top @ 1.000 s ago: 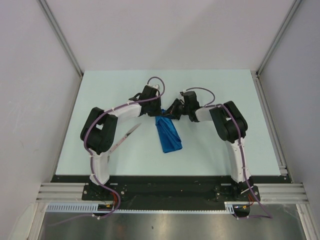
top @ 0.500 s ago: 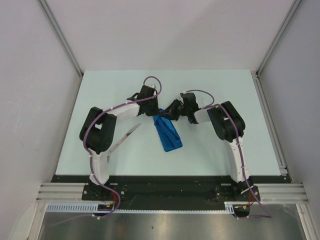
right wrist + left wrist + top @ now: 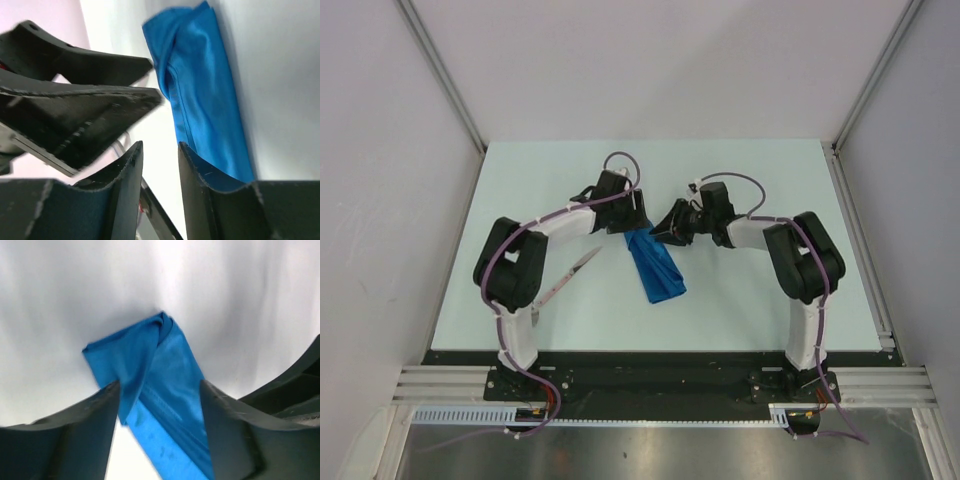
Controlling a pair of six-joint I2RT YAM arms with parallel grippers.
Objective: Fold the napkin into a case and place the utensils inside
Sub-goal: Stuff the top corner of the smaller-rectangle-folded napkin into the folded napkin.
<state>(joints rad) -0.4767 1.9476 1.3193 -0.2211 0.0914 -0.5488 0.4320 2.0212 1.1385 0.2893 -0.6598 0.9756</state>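
Leave the utensils (image 3: 572, 276) near-left for now. Keep the case (image 3: 657, 268) flat in the middle. At its far end, got left gripper (image 3: 160, 390) spread wide astride it, right gripper (image 3: 157, 147) barely parted, both empty. Probably best to pinch only the top layer to open a pocket.

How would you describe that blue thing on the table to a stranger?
On the pale table, look to the middle, where the left gripper and right gripper nearly meet. From there toward the near edge lies the napkin, folded into a narrow strip. It is the only royal-blue cloth; the utensils to its left are thin silver metal.
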